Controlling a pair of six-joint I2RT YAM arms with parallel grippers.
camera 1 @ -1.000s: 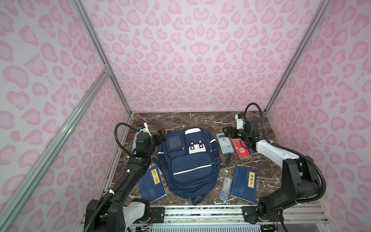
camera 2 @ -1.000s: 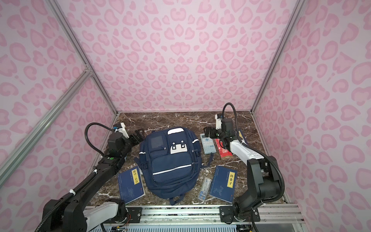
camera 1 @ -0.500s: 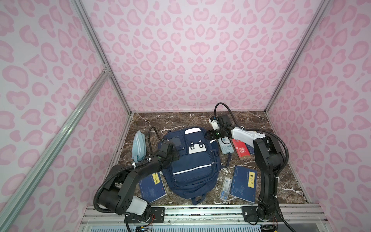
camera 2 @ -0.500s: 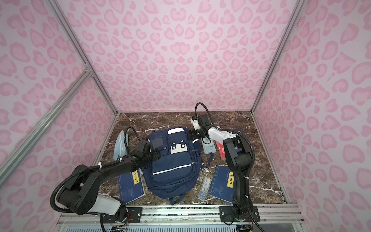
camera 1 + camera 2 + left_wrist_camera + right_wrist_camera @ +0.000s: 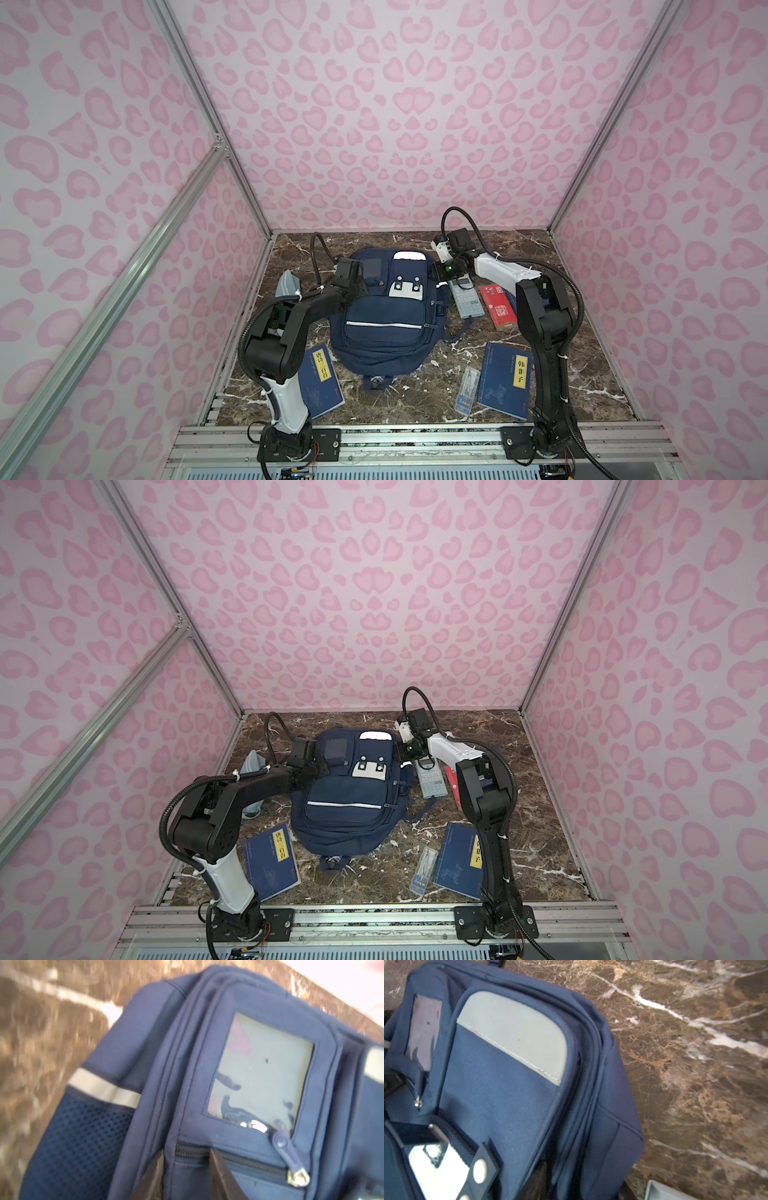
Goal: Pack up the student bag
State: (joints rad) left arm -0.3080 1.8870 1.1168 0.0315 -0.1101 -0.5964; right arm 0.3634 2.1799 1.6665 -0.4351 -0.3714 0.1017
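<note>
Two grippers, both at the bag (image 5: pixel 382 328), which lies flat, front up, in the middle of the table (image 5: pixel 582 332), top toward 12 o'clock. My left gripper (image 5: pixel 187 1152) sits at the bag's 10 o'clock corner, its fingers (image 5: pixel 222 1178) narrowed onto a ridge of fabric beside the zip (image 5: pixel 249 1164), pinching it. My right gripper (image 5: pixel 583 1178) is at the 2 o'clock corner. Only finger slivers show there, either side of the bag's side wall, so I cannot tell whether it grips. At the bag's 3 o'clock lie a calculator (image 5: pixel 465 297) and a red book (image 5: pixel 500 309).
</note>
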